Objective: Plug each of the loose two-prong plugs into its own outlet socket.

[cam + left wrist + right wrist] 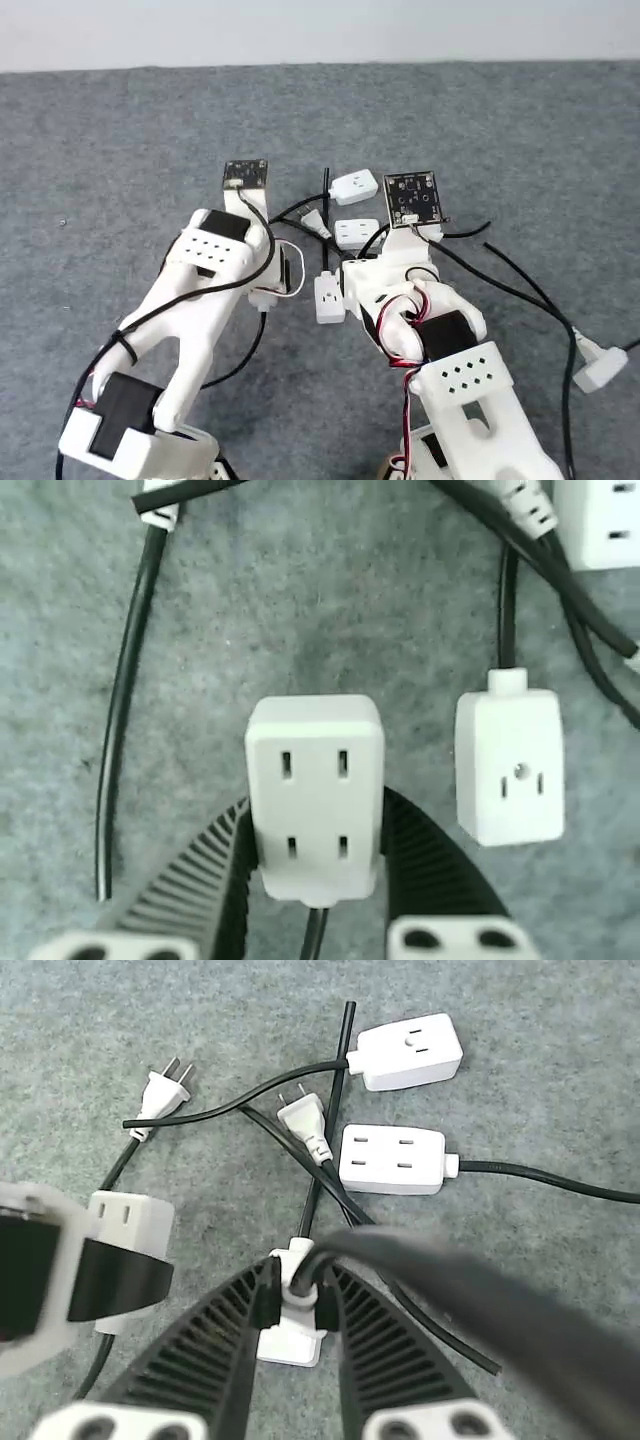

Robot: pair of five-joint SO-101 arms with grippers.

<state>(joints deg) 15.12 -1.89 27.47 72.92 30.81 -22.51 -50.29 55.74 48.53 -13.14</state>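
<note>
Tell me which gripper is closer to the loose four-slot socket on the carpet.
Right. The loose socket lies just beyond the right gripper, which grips a corded plug; the left gripper, holding a second four-slot socket, sits farther off.

Smooth white plastic outlet socket (315, 795), matt black cord (125, 680), rough grey carpet (100, 150)

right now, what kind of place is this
Likely a robot test bench: left gripper holds a four-slot socket, right gripper a corded plug, on a grey mat with a loose plug.
</note>
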